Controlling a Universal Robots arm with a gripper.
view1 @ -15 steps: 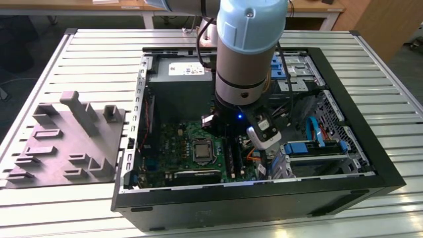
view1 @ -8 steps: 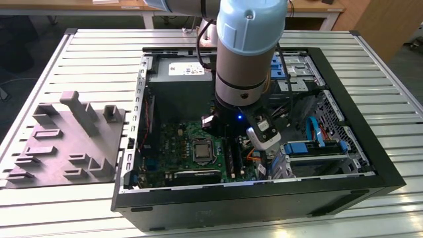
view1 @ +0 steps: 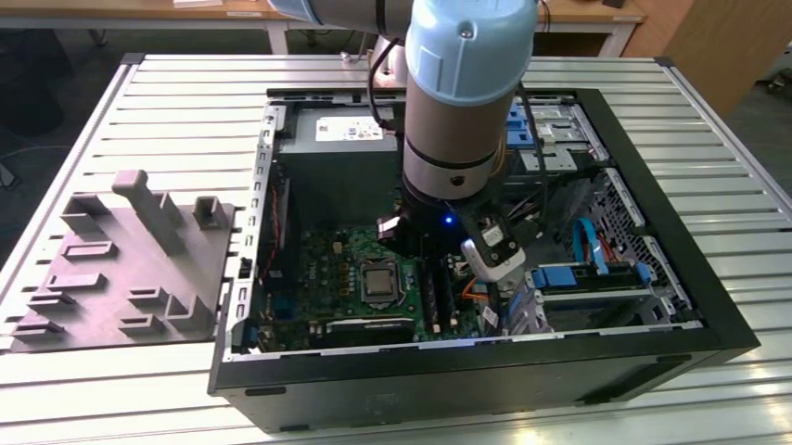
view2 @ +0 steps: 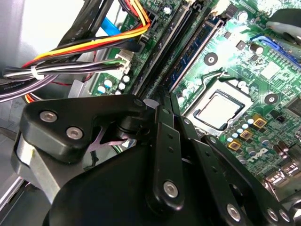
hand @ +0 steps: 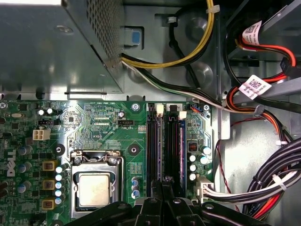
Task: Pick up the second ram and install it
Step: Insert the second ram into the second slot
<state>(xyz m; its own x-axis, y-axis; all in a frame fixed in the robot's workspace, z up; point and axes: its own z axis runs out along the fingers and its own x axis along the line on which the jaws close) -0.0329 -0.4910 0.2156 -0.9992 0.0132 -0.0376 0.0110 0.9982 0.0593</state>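
I see my gripper [hand: 164, 200] low over the motherboard [hand: 113, 136], its fingers shut. The second ram [hand: 181, 150] stands seated in the memory slots [hand: 154, 146] at twelve o'clock of it; the processor [hand: 94, 188] lies beside.

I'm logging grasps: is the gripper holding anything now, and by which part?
It cannot be told. The gripper is low over the memory slots on the motherboard, its fingers shut, but whether anything is pinched between them can't be made out.
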